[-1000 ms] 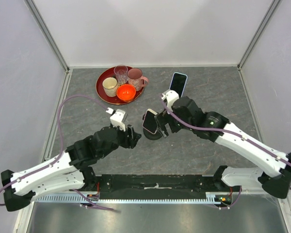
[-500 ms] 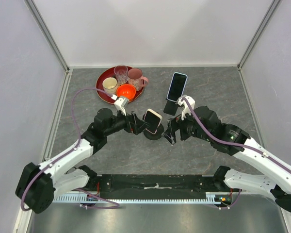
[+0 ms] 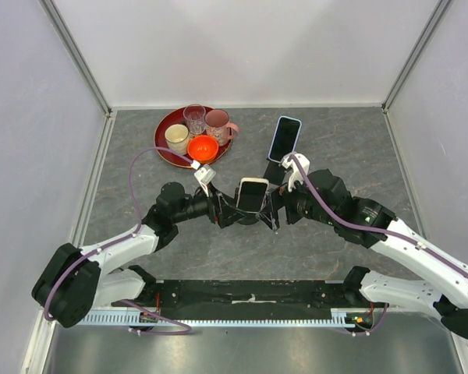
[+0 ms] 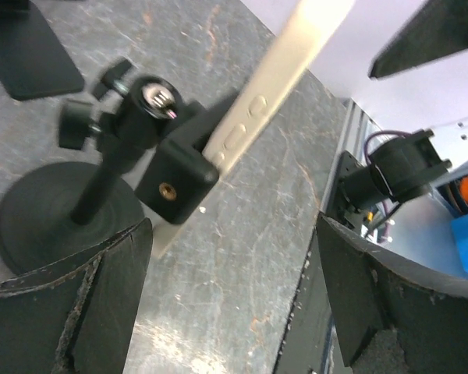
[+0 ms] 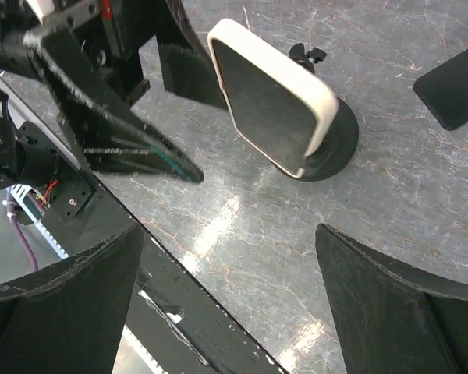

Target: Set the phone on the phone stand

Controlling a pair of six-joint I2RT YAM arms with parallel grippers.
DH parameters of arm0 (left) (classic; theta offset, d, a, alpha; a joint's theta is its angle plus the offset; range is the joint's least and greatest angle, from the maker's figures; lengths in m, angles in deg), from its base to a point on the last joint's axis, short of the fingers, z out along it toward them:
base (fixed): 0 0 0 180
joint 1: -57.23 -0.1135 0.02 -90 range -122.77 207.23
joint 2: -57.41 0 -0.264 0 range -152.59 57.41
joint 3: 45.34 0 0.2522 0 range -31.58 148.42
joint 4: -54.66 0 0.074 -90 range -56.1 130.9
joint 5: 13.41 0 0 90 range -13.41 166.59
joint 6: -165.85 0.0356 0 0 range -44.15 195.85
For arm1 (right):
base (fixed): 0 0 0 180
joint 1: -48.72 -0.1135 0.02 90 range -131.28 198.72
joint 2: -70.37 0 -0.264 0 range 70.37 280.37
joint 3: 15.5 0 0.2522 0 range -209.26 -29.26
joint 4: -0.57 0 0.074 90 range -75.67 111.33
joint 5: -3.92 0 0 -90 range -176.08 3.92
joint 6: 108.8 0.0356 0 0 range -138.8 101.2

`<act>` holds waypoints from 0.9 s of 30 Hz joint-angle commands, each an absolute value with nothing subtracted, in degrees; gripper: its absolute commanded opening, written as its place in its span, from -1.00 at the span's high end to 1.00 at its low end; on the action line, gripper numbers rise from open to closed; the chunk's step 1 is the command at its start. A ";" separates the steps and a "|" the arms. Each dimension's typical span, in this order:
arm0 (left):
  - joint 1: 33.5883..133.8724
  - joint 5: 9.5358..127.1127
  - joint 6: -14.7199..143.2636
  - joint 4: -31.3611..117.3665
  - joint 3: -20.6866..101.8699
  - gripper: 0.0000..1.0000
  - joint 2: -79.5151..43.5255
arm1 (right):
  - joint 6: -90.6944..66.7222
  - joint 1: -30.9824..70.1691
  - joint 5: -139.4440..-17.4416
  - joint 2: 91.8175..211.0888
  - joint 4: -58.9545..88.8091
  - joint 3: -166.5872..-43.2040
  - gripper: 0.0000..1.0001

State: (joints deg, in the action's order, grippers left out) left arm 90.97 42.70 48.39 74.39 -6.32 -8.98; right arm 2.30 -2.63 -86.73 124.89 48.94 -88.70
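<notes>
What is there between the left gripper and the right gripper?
In the top view, the phone, mounted on the phone stand, stands between the open left gripper and open right gripper.

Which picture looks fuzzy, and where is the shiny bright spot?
Left wrist view: the phone stand and near pincer fingers look soft, blurry. Right wrist view: sharper, with a bright glare streak on the table below the phone. Top view: even light, crisp.

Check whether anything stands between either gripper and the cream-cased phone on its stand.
Nothing visible does. The phone already sits in the phone stand clamp. The left gripper and right gripper flank it with fingers open, and only table shows in the gaps.
</notes>
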 commanded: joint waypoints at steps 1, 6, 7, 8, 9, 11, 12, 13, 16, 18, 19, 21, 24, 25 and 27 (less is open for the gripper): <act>94.22 42.30 45.01 79.83 -9.07 -0.82 -6.84 | 4.05 -2.52 -88.45 126.44 45.88 -89.11 -0.96; 101.61 49.67 42.98 78.61 -11.80 -0.84 -1.40 | 9.06 -2.61 -96.10 131.18 47.12 -91.22 -0.96; 102.22 50.65 42.81 77.39 -11.98 -0.84 -0.34 | 9.58 -3.22 -96.63 131.71 46.77 -91.31 -0.96; 102.49 51.96 42.80 73.20 -11.80 -0.85 2.28 | 9.41 -3.83 -99.85 132.68 46.59 -91.49 -0.96; 102.49 54.41 43.07 71.15 -11.80 -0.85 4.04 | 9.06 -4.71 -101.80 133.03 46.59 -91.58 -0.96; 102.41 57.85 43.51 65.89 -11.19 -0.89 8.43 | 8.54 -5.95 -104.44 133.83 47.11 -92.89 -0.96; 102.49 61.87 43.77 59.16 -10.58 -0.89 12.72 | 8.53 -6.03 -105.67 134.35 47.03 -93.42 -0.96; 102.49 63.56 44.03 56.05 -9.96 -0.89 15.29 | 8.71 -6.38 -106.29 134.70 46.77 -94.47 -0.96; 102.41 70.15 45.08 42.88 -5.15 -0.91 24.95 | 10.46 -8.31 -108.23 135.76 43.44 -95.00 -0.96; 102.49 73.32 45.44 36.29 -3.29 -0.91 29.00 | 12.57 -9.11 -110.68 136.64 42.03 -95.00 -0.96; 102.49 74.38 45.44 34.59 -1.71 -0.91 30.24 | 13.27 -9.29 -112.00 137.08 41.93 -95.18 -0.96; 102.49 75.79 45.62 31.51 -0.21 -0.91 33.31 | 15.12 -9.81 -114.28 138.66 41.49 -95.97 -0.96; 102.49 75.62 45.62 30.18 0.59 -0.91 35.70 | 16.09 -11.13 -116.05 139.98 39.57 -96.41 -0.96; 102.49 75.62 45.53 29.22 0.68 -0.91 36.75 | 16.61 -11.57 -118.23 140.33 39.12 -96.32 -0.96; 102.49 75.53 45.44 28.34 0.85 -0.90 37.37 | 17.14 -11.92 -119.56 140.94 38.77 -96.50 -0.96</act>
